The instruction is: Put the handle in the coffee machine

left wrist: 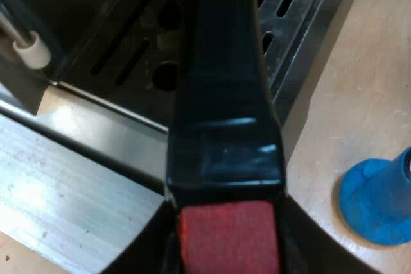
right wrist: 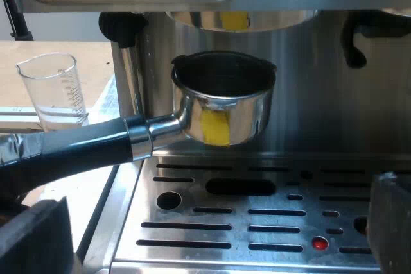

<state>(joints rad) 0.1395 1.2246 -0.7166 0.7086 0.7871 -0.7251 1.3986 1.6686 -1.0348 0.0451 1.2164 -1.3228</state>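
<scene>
1. Left wrist view first. I've got the holder (left wrist: pixel 221 94) right under me. Its dark handle runs out over the espresso machine (left wrist: pixel 321 30), above the slotted drip tray (left wrist: pixel 122 56), and my left claw (left wrist: pixel 228 248) is clamped on the red end.
2. Off the machine's corner, the blue tamper (left wrist: pixel 379 200) stands on the counter (left wrist: pixel 359 94), apart from the holder.
3. Trouble here: the handle blocks the basket and the machine's brew head, so I can't judge alignment from this side. A white-tipped rod (left wrist: pixel 29 49) by the machine's tray is cut off too.
4. Right wrist view now. The holder's basket hangs at the machine's front, directly under the brew head (right wrist: pixel 241 20), with a visible gap between rim and head.
5. My right claw (right wrist: pixel 212 232) is spread wide and carries nothing, low over the machine's tray.
6. A measuring glass (right wrist: pixel 54 91) stands beside the machine, clear of the handle.
7. My call: the carry and line-up look done. The lift into the head and the locking twist are left.
8. The machine's front panel cuts off the inside of the head. The basket is dark inside, so I can't tell whether it holds coffee.
</scene>
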